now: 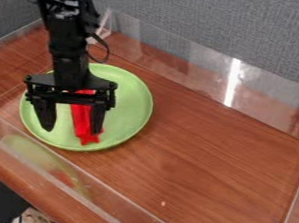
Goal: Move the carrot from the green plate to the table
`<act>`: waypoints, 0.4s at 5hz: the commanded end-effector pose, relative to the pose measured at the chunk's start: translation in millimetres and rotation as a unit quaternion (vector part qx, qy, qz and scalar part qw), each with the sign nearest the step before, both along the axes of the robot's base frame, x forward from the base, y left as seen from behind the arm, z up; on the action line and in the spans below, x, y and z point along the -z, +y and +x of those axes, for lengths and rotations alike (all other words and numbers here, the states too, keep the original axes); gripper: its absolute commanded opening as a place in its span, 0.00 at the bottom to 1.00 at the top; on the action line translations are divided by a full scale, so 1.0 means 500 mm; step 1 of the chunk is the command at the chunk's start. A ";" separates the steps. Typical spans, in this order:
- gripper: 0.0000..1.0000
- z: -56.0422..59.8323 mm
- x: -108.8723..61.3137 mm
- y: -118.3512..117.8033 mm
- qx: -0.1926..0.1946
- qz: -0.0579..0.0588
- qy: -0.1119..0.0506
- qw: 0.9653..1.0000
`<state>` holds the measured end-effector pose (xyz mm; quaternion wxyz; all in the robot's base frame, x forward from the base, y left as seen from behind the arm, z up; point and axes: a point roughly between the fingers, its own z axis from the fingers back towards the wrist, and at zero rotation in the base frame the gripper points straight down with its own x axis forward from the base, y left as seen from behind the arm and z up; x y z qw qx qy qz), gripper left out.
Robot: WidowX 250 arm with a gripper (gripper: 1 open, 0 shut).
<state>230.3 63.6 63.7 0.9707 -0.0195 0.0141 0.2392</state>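
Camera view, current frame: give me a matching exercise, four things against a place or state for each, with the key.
Things:
1. carrot
2. green plate
3. gripper
4. table

Descriptions:
A. open, pointing down, fingers either side of the red bar
B. bordered by clear walls
C. lying on the plate
D. resting on the tabletop, at its left

Pairs: 1-C, 2-D, 3-A, 4-B
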 end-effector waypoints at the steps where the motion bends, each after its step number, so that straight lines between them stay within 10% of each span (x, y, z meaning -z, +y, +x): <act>1: 1.00 0.016 -0.060 0.002 0.028 0.010 -0.037 0.999; 2: 1.00 0.019 -0.030 0.018 0.014 0.011 -0.039 0.999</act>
